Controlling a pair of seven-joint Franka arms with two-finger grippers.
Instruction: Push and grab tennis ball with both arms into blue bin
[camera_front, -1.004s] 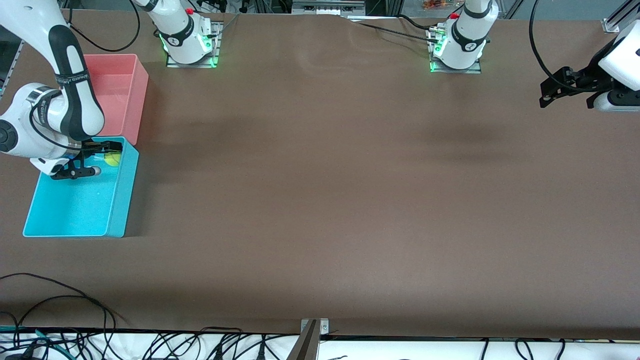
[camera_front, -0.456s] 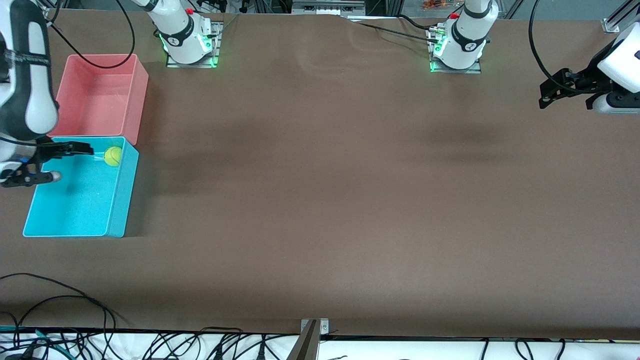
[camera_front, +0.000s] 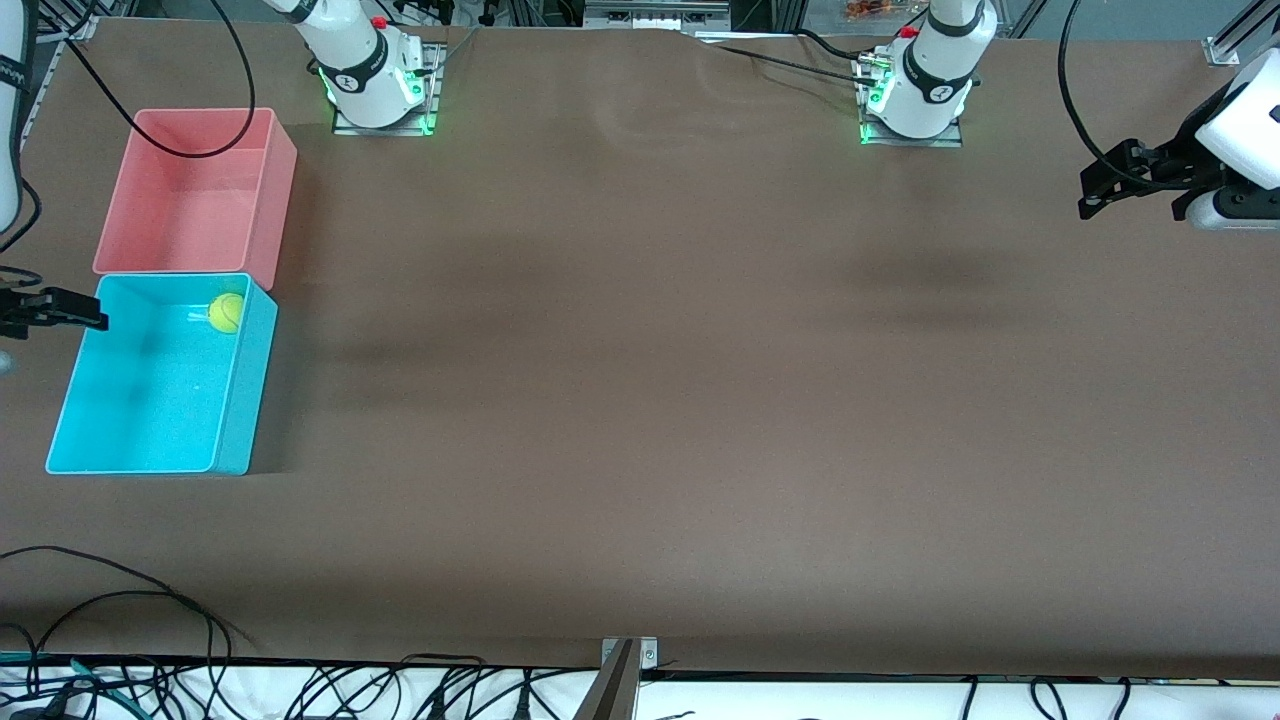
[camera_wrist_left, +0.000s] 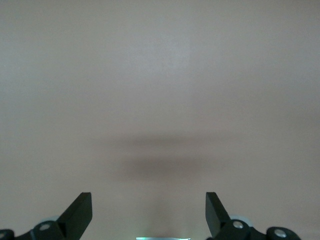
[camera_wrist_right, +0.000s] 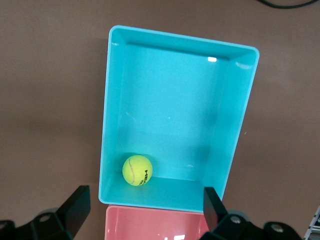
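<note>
Item 1. Bright cyan-blue rectangular plastic bin, rounded corners, tall walls. Stands on the brown table at the right arm's end, the nearest of the table's contents to the front camera. Seen whole from above in the right wrist view.

Item 2. Small fuzzy yellow-green tennis ball, pale seam lines and dark printed lettering. Lies inside the blue bin on its floor, in the corner farthest from the front camera and on the side toward the table's middle, touching or almost touching the walls there. Also shown in the right wrist view. Not held by anything.

Item 3. Right gripper, black, two-fingered. Hangs in the air at the edge of the front view, over the blue bin's outer rim at the table's end. Fingers spread wide apart, nothing between them; both fingers frame the bin in the wrist view.

Item 4. Pale pink rectangular plastic bin, same size as the blue one. Stands farther from the front camera than the blue bin, the two short walls touching or just beside each other. An edge shows in the right wrist view.

Item 5. Left gripper, black, two-fingered. Waits aloft over bare table at the left arm's end, well apart from both bins. Fingers wide apart and empty.
</note>
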